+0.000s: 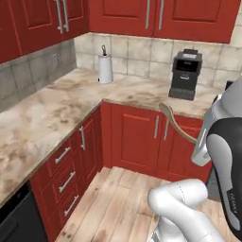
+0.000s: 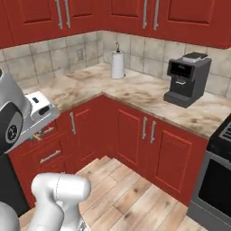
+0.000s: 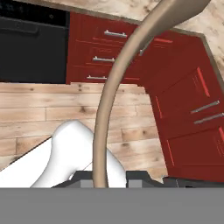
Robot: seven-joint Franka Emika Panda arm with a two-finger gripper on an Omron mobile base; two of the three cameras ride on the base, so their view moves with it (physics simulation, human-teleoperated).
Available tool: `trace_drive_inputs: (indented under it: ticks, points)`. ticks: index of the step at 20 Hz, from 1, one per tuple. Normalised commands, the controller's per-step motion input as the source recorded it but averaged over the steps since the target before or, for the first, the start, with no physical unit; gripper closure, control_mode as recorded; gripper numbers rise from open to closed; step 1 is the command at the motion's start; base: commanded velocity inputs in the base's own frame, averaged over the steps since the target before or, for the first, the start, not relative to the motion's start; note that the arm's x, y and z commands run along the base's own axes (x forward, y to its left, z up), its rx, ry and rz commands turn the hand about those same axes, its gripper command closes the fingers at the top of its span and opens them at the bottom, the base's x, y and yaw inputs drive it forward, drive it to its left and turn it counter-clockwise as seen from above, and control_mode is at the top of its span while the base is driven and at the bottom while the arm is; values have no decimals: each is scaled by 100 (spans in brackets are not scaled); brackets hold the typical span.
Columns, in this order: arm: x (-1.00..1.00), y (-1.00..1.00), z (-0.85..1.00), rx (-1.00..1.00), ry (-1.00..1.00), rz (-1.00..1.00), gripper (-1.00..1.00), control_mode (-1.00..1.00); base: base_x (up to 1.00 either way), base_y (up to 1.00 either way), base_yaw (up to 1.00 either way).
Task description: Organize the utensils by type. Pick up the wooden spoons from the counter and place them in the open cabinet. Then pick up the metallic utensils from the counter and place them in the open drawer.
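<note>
My gripper [image 1: 195, 141] hangs over the floor in front of the corner base units, shut on the handle of a pale tan wooden spoon [image 1: 173, 121]. The spoon's bowl points up and toward the counter [image 1: 52, 111]. In the hand view the wooden spoon [image 3: 109, 100] curves from between my fingertips [image 3: 83, 177] up to its bowl at the top edge, with red drawers behind it. From the right, the hand [image 2: 39, 113] is at the far left, in front of the counter [image 2: 135, 90]. The open cabinet, open drawer and metallic utensils are out of view.
A paper towel roll [image 1: 105, 69] and a black coffee machine [image 1: 185, 74] stand on the back counter. Closed red wall cabinets [image 1: 156, 16] hang above. A stove [image 2: 215, 173] is at the right, a black dishwasher [image 1: 14, 220] at the left. Wooden floor lies below.
</note>
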Motion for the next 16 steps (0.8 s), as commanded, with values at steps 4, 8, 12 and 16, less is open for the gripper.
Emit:
trace_drive_inputs:
  ticks: [4,8,12,16]
  points:
    - [0,0,0,0,0,0,100,100,0,6,-99]
    - [0,0,0,0,0,0,100,100,0,6,-99]
    - [0,0,0,0,0,0,100,100,0,4,-99]
    - [0,0,0,0,0,0,100,100,0,0,-95]
